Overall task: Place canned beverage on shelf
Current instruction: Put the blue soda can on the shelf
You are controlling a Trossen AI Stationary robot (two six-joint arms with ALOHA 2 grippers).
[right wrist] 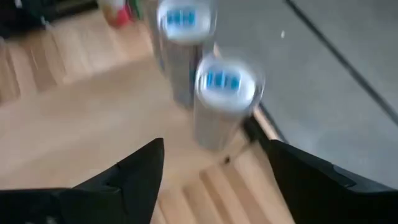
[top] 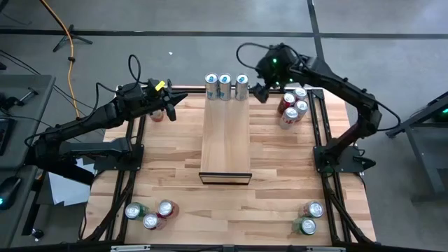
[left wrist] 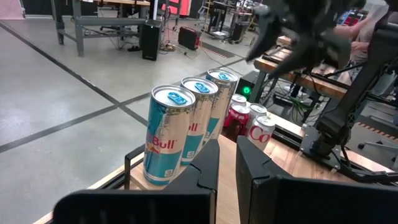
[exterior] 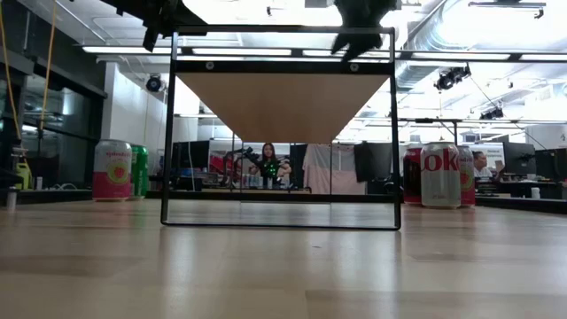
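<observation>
The shelf [top: 225, 140] is a long pale wood panel at the table's middle, with a thin dark frame [top: 225, 178] at its near end. Three tall silver-and-blue cans [top: 225, 85] stand upright in a row on its far end. They also show in the left wrist view [left wrist: 180, 127]. My right gripper [top: 260, 92] hangs open just right of the rightmost can [top: 241, 85]. That can stands ahead of its spread fingers [right wrist: 214, 146], untouched. My left gripper [top: 171, 106] is shut and holds nothing, raised left of the shelf's far end.
A cluster of red and white cans [top: 292, 106] stands at the far right, beside my right arm. A red can [top: 157, 115] sits under my left gripper. More cans stand at the near left [top: 149, 213] and near right [top: 308, 217]. Bare tabletop lies on both sides of the shelf.
</observation>
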